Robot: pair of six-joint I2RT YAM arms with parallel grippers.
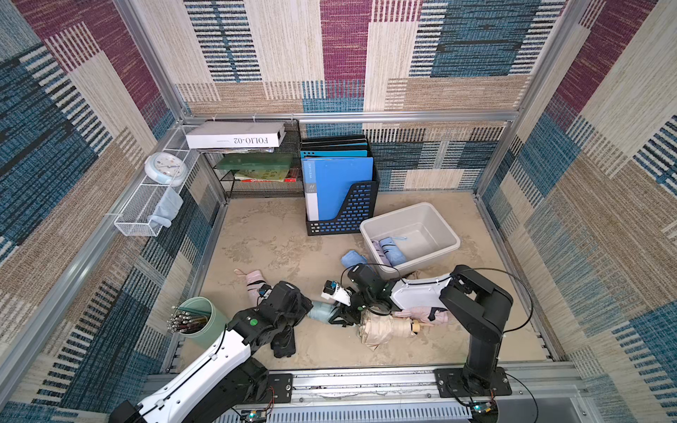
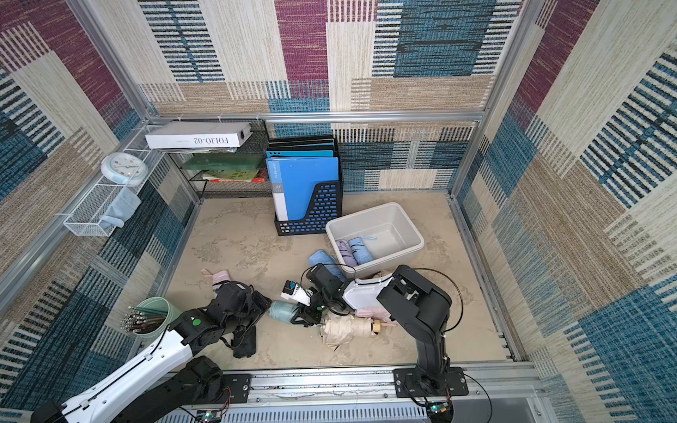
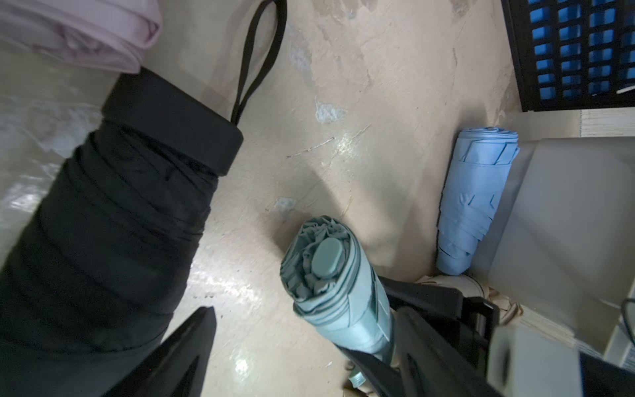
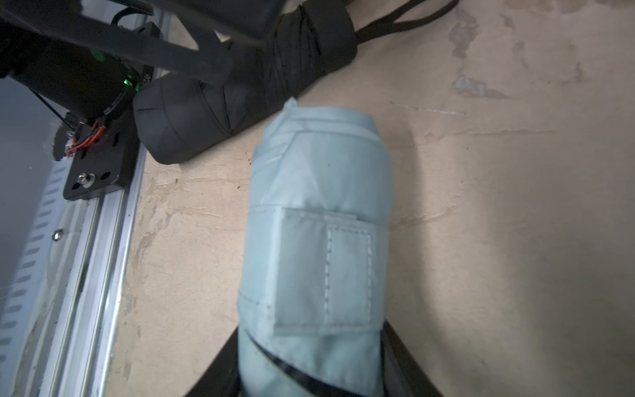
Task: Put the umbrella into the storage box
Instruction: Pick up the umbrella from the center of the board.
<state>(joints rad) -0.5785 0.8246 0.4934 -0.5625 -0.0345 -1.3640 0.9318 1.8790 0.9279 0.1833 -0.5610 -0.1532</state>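
Note:
My right gripper [image 4: 309, 371] is shut on a folded pale teal umbrella [image 4: 316, 223], held low over the floor near the middle front [image 1: 320, 311]. My left gripper [image 3: 309, 361] stands open just left of it [image 1: 295, 307]; the teal umbrella's capped end [image 3: 326, 257] lies close to one of its fingers, and a black umbrella [image 3: 120, 223] lies outside the other. The light grey storage box [image 1: 445, 234] sits behind the right arm with a lilac and a blue umbrella [image 1: 392, 251] in it.
On the floor lie a blue umbrella [image 1: 353, 258] against the box, a pink one [image 1: 254, 278], a beige one [image 1: 381, 327] and another pink one [image 1: 425, 315] under the right arm. A black file holder [image 1: 344, 216] stands behind, and a green pen cup [image 1: 199, 322] stands front left.

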